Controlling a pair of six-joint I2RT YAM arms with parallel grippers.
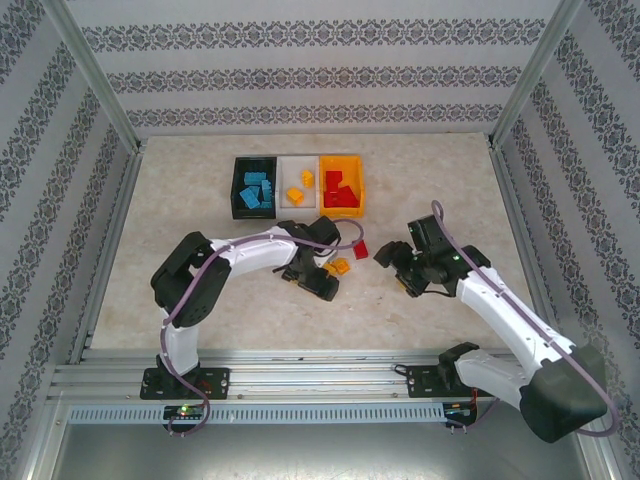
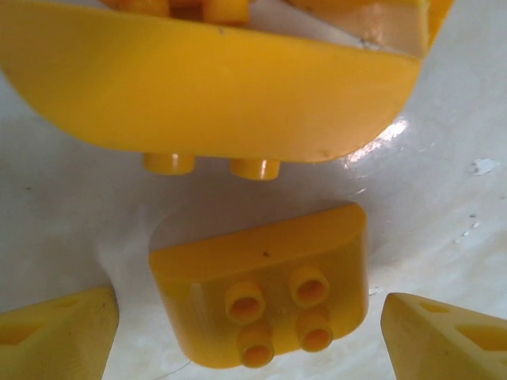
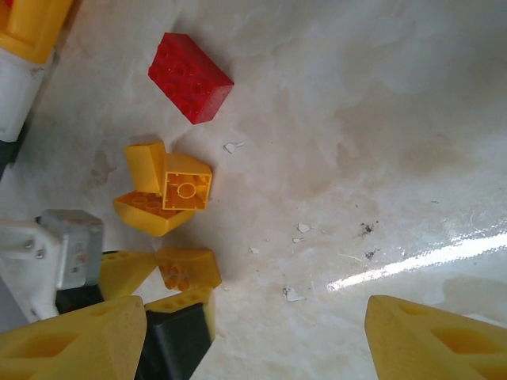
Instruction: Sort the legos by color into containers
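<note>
The left gripper point(image 2: 249, 328) sits low over the table point(image 1: 200, 200), fingers spread. A small yellow brick point(image 2: 265, 297) with one rounded side lies on the tabletop between them, clear of both. Just beyond it is a cluster of yellow bricks point(image 3: 166, 190), with a loose red brick point(image 3: 190, 77) a little further on. The right gripper point(image 3: 253, 340) hovers nearby, fingers spread wide with nothing between them. At the back three bins stand side by side: a black bin point(image 1: 238, 190) with blue pieces point(image 1: 257, 190), a white bin point(image 1: 292, 170) with yellow ones, and a yellow bin point(image 1: 362, 185) with red ones.
</note>
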